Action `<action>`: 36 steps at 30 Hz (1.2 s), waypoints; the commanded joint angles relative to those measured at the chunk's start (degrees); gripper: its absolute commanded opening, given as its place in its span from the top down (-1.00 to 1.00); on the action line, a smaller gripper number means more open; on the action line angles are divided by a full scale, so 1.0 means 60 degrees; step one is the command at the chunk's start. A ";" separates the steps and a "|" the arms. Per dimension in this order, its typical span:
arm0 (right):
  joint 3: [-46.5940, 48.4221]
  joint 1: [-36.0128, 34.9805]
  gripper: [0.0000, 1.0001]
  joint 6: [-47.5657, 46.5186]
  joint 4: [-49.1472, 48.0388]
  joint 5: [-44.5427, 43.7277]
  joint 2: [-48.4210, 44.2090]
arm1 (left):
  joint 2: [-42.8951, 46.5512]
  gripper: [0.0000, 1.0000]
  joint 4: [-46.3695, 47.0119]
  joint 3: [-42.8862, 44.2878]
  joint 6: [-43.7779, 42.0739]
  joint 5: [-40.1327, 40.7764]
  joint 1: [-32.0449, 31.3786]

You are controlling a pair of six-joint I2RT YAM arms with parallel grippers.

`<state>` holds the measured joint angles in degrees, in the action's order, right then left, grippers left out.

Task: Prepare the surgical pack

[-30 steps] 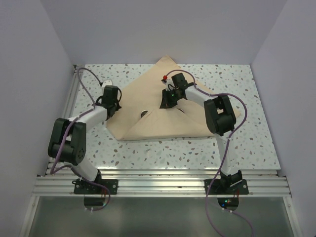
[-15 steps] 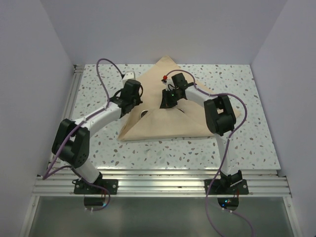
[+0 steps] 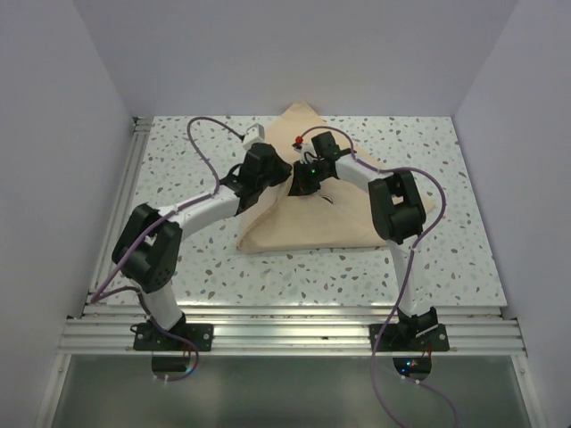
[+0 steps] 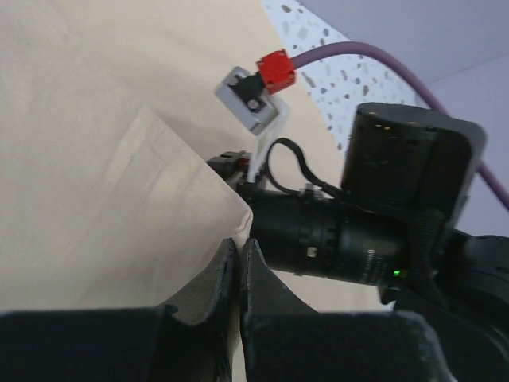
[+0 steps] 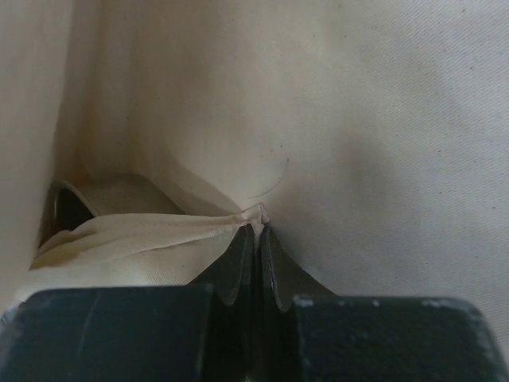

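Pack: surgical pack point(image 3: 343, 218), a tan cloth wrap, lies spread on the middle of the speckled table point(image 3: 446, 267), its far corner pointing at the back wall.
Left: left gripper point(image 4: 240, 248) is pressed together on a corner of the cloth, held up over the middle of the wrap, just beside the other arm's wrist.
Right: right gripper point(image 5: 256, 231) is pressed together too, pinching a small ridge of cloth at the centre.
Done: near flap lies folded up toward the centre; left flap is drawn across but not laid flat.
Contents: curved pale rim point(image 5: 67, 199) shows under the cloth; too hidden to name.
Remaining: by my judgement, setting the left corner down, then folding the right and far corners; roughly halfway.
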<state>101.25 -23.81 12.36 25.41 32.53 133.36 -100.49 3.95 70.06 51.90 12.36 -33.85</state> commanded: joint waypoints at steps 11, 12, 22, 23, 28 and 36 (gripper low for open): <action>-0.0235 -0.0001 1.00 -0.0112 0.0438 0.0363 0.0947 | -0.1298 1.00 0.5816 0.0245 0.3595 0.1923 -0.1199; -0.0235 -0.0015 1.00 -0.0112 0.0424 0.0393 0.0976 | -0.1459 1.00 0.6180 0.0319 0.3712 0.2156 -0.1345; -0.0264 0.0087 1.00 -0.0082 0.0292 0.0627 0.1050 | -0.2369 1.00 0.7443 0.0262 0.4299 0.2789 -0.1698; -0.0250 0.0102 1.00 -0.0082 0.0292 0.0685 0.1050 | -0.2354 1.00 0.7472 0.0131 0.4299 0.2789 -0.1698; -0.0147 0.0204 1.00 0.0064 0.0291 0.1023 0.1006 | -0.2062 1.00 0.8014 -0.0412 0.4241 0.2642 -0.1625; 0.0833 0.0248 1.00 0.0299 0.0862 0.1301 0.1020 | -0.1446 1.00 0.8160 -0.1115 0.3817 0.2219 -0.1245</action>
<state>104.03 -21.61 14.17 25.80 41.74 136.77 -113.21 46.09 64.40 75.90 26.68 -42.37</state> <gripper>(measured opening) 0.030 0.032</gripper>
